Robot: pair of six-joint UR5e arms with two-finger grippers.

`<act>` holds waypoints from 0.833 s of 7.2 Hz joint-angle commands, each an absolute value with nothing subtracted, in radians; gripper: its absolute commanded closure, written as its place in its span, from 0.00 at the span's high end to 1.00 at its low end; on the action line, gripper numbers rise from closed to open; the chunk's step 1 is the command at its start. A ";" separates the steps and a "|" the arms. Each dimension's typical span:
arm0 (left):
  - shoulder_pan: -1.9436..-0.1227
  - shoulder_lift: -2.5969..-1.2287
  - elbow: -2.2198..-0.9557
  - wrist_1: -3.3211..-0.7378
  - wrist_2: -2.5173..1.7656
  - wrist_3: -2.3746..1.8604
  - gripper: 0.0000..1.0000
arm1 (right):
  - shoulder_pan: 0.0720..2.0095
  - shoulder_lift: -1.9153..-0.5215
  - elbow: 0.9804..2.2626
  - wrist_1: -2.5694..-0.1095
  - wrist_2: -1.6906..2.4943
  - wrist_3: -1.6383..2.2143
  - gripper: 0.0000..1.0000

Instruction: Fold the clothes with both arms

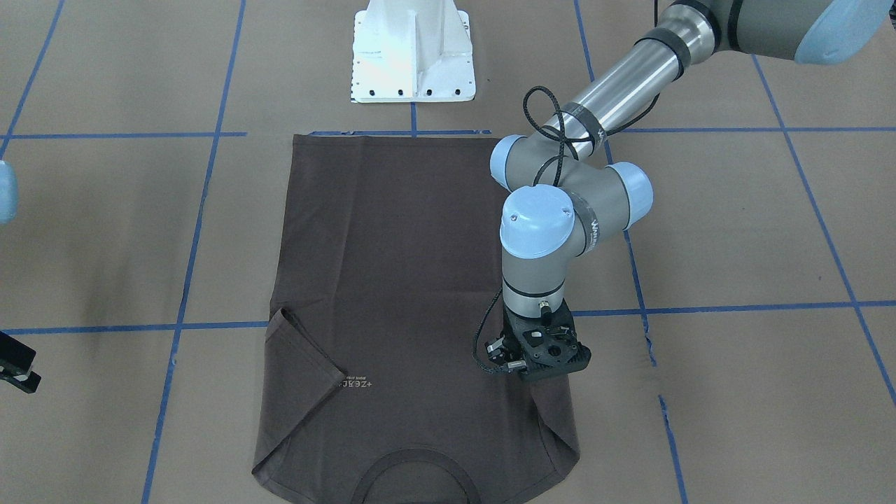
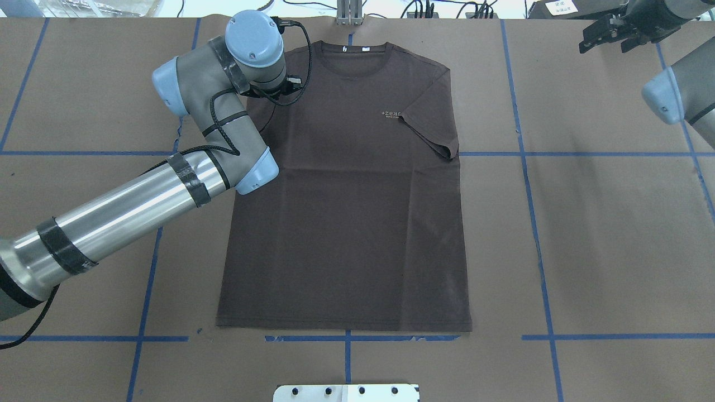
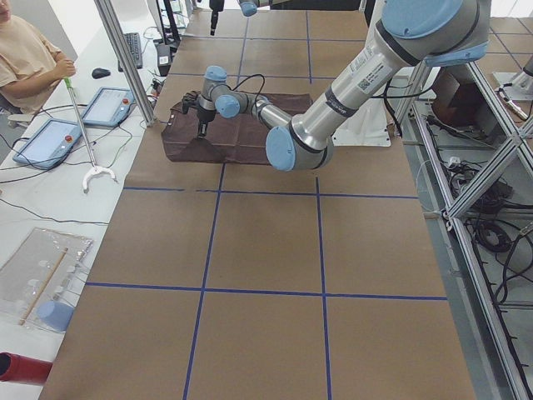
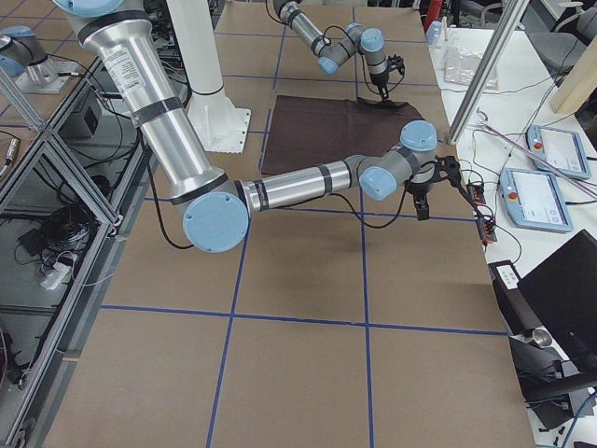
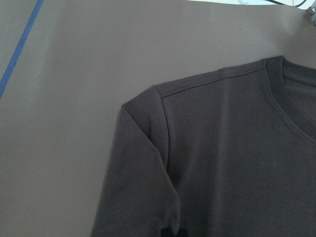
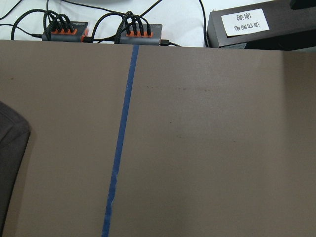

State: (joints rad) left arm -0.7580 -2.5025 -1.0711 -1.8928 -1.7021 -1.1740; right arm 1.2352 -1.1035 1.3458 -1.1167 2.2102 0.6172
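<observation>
Left tool [image 1: 542, 353] low on the shirt's [image 1: 392, 280] shoulder, likely tucking that side inward to match the folded sleeve [image 1: 301, 371] opposite; it is clenched.

Left gripper [image 1: 544, 355]: over the T-shirt [image 1: 392, 266]; jaws closed. Collar [image 1: 413, 453]: cut off at the 6 o'clock edge. Right gripper [image 2: 606, 32]: at 1 o'clock overhead, too small to judge; cropped at 9 o'clock in the front-facing view.
</observation>
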 commanded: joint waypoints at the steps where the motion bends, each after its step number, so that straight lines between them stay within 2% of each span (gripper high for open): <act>1: -0.756 -2.485 -1.095 -1.896 -1.700 -1.087 1.00 | 1.223 -1.098 1.348 -1.117 2.203 0.626 1.00; 4: -0.753 -2.309 -1.421 -1.884 -1.721 -1.046 1.00 | 1.068 -1.107 1.481 -1.120 2.075 0.914 1.00; 6: -0.733 -2.164 -1.637 -1.888 -1.785 -1.061 1.00 | 0.880 -1.231 1.703 -1.127 1.946 1.159 1.00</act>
